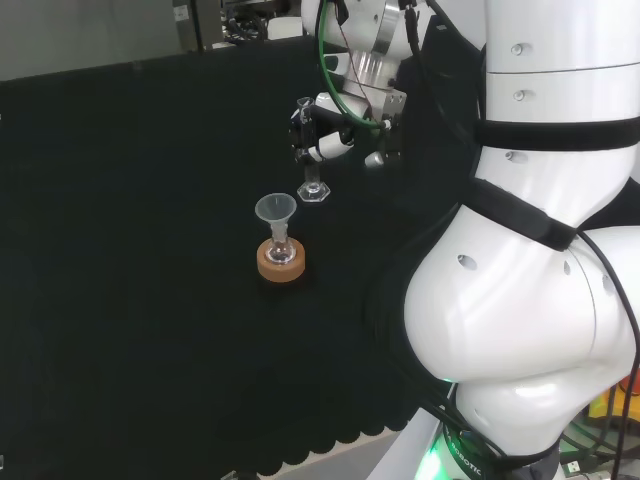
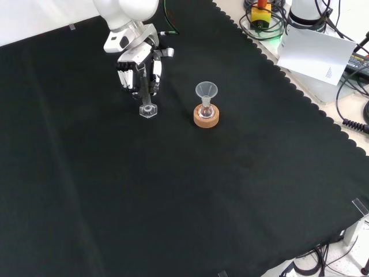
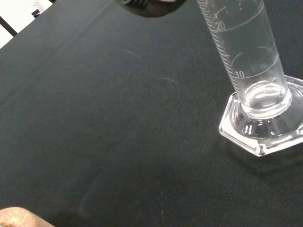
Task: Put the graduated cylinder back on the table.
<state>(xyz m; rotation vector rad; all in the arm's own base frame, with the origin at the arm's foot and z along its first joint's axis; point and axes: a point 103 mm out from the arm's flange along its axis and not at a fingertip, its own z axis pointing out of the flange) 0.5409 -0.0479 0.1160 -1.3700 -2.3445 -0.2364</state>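
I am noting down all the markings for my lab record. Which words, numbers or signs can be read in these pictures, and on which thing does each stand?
"20": on the cylinder, beside its scale lines, wrist view.
"10": on the cylinder, lower on the same scale, near its base.
White sheet at the front view's top right: a small mark, too small to read.
Funnel and cork ring: no print visible.

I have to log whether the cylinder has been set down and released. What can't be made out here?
- Upper tube of the graduated cylinder: front view, covered by the hand.
- Base contact with the black cloth: wrist view, clear glass, no gap discernible.
- Cylinder contents: too transparent in every view.
- Flask on the cork ring: small under the funnel.
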